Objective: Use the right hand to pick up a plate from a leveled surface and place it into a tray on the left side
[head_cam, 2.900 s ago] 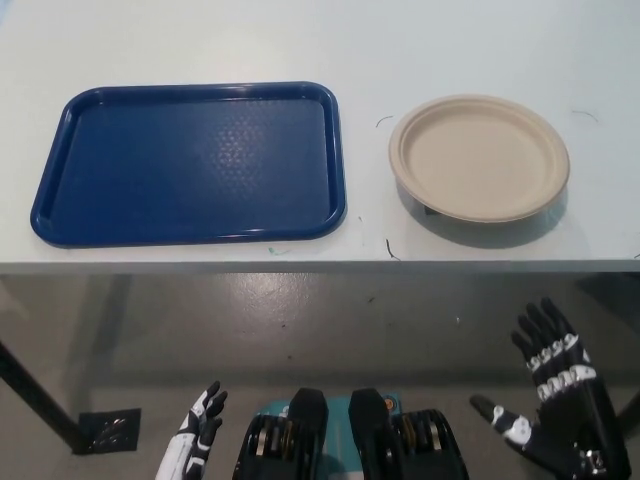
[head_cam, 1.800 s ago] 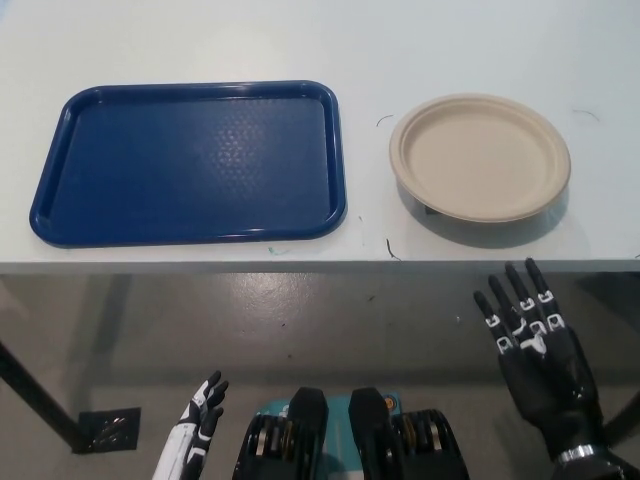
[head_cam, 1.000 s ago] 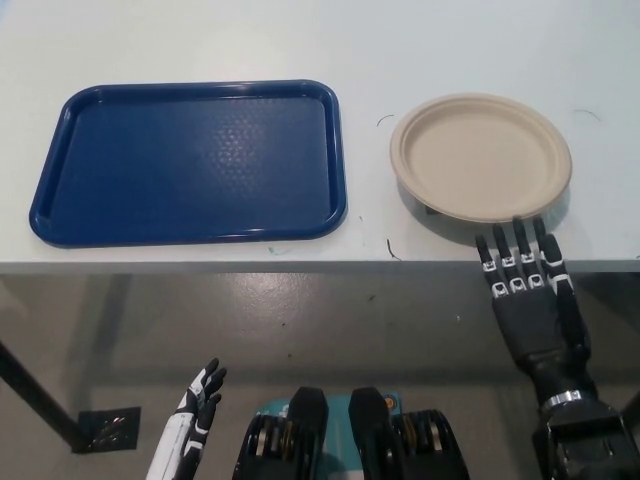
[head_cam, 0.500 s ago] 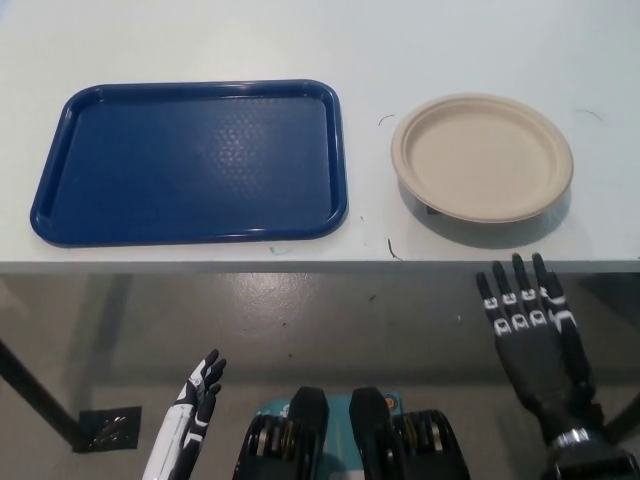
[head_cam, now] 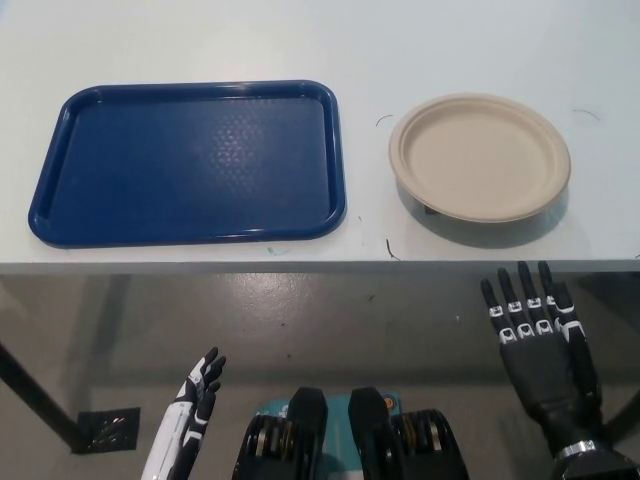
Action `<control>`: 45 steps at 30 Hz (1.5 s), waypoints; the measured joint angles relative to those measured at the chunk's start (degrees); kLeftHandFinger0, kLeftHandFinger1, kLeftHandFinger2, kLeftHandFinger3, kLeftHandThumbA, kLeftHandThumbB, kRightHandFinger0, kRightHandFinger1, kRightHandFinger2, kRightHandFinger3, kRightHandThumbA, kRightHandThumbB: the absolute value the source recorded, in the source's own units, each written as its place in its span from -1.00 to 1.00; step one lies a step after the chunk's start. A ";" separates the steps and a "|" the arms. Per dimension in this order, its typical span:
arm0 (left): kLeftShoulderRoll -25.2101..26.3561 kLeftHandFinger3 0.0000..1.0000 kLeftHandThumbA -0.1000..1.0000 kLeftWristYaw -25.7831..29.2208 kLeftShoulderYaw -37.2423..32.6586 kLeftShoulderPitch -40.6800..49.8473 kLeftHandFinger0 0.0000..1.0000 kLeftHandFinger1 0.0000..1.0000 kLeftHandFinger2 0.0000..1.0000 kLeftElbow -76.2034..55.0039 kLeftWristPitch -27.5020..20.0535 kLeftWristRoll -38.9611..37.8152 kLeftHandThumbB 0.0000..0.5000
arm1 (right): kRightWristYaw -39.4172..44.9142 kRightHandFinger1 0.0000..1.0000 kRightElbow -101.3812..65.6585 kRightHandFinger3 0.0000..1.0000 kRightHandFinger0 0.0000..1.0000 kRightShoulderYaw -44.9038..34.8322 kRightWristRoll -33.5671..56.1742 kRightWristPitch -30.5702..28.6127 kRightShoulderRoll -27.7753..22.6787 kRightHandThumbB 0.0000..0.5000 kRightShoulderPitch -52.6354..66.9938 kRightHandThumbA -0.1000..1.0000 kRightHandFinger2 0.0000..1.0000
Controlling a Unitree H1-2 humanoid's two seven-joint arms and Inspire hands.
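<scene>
Fingers (head_cam: 524,298) of the black right hand (head_cam: 537,345) are extended and spread apart, pointing toward the table; they hold nothing. This hand sits below the front edge of the table (head_cam: 300,40), off the surface, roughly in line with the right half of the plate. Its fingertips are near the front edge and the longest overlap it in the view.

White left hand (head_cam: 192,410) rests low at the lower left, well below the table edge and over the floor (head_cam: 300,320). Its fingers are straight and slightly apart, holding nothing.

Plate (head_cam: 479,156): a round, beige, disposable-looking plate lying on the right portion of the surface, nearer the front edge than the rear edge. It appears slightly raised off the table, with a dark shadow under its front rim and a small dark shape visible under its front-left rim; what that shape is cannot be determined. No hand touches the plate.

Tray (head_cam: 60,140): a blue rectangular tray with rounded corners and a raised rim, lying flat on the left portion of the surface. Its long sides run parallel to the front edge. Its right rim is near the plate's left rim, with a strip of bare table between them.

Several thin dark marks are visible on the table surface around the plate.
</scene>
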 measured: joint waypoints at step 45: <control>0.08 1.00 1.00 0.00 0.01 0.00 1.00 1.00 1.00 0.04 -0.02 -0.04 -0.03 | -1.17 1.00 13.12 1.00 1.00 -2.03 -0.84 -3.01 -0.35 0.30 -11.22 1.00 1.00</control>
